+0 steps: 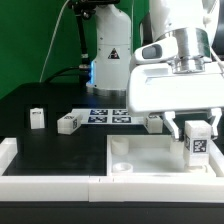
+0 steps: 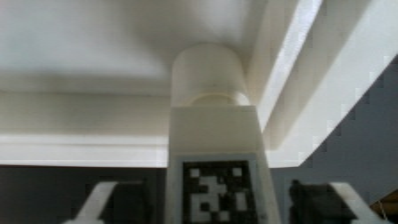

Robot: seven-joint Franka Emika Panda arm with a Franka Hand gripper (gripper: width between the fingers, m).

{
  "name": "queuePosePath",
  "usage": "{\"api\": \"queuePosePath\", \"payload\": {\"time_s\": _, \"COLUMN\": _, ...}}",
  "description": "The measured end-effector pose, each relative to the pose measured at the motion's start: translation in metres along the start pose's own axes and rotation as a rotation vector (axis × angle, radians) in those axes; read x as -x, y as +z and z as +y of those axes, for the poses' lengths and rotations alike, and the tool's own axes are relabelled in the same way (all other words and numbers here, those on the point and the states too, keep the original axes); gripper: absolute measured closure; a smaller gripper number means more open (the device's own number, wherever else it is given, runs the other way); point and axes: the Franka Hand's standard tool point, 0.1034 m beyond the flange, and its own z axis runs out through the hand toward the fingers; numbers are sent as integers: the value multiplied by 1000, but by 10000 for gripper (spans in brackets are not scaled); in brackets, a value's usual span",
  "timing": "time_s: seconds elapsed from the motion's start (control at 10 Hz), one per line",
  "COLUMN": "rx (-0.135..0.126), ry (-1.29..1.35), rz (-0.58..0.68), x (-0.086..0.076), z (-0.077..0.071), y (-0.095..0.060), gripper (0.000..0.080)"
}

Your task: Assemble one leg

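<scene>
A white leg (image 1: 197,146) with a black-and-white tag stands upright at the corner of the white tabletop (image 1: 150,158) on the exterior view's right. My gripper (image 1: 195,134) straddles it from above. The fingers (image 1: 174,130) stand on either side with a dark gap at each face, so it is open. In the wrist view the leg (image 2: 217,140) runs between the fingers (image 2: 107,203), and its square end meets the tabletop's round corner post by the rim. My gripper (image 2: 217,208) shows there too. Whether the end sits in a socket is hidden.
Two loose legs (image 1: 37,118) (image 1: 68,123) lie on the black table at the exterior view's left. Another leg (image 1: 155,122) is partly hidden behind my hand. The marker board (image 1: 104,115) lies behind. A white wall (image 1: 50,182) runs along the front edge.
</scene>
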Motion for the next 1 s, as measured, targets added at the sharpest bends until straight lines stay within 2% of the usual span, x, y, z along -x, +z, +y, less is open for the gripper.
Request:
{"api": "queuePosePath", "payload": {"time_s": 0.1, "rx": 0, "ry": 0, "rz": 0, "x": 0, "z": 0, "y": 0, "gripper": 261}}
{"api": "queuePosePath", "payload": {"time_s": 0.2, "rx": 0, "ry": 0, "rz": 0, "x": 0, "z": 0, "y": 0, "gripper": 185}}
{"api": "queuePosePath", "payload": {"time_s": 0.6, "rx": 0, "ry": 0, "rz": -5, "x": 0, "z": 1, "y": 0, "gripper": 151}}
{"api": "queuePosePath", "payload": {"time_s": 0.8, "rx": -2, "ry": 7, "rz": -22, "x": -15, "z": 6, "y": -9, "gripper": 151}}
{"api": "queuePosePath", "payload": {"time_s": 1.0, "rx": -9, "ry": 11, "rz": -52, "x": -24, "z": 7, "y": -18, "gripper": 151}}
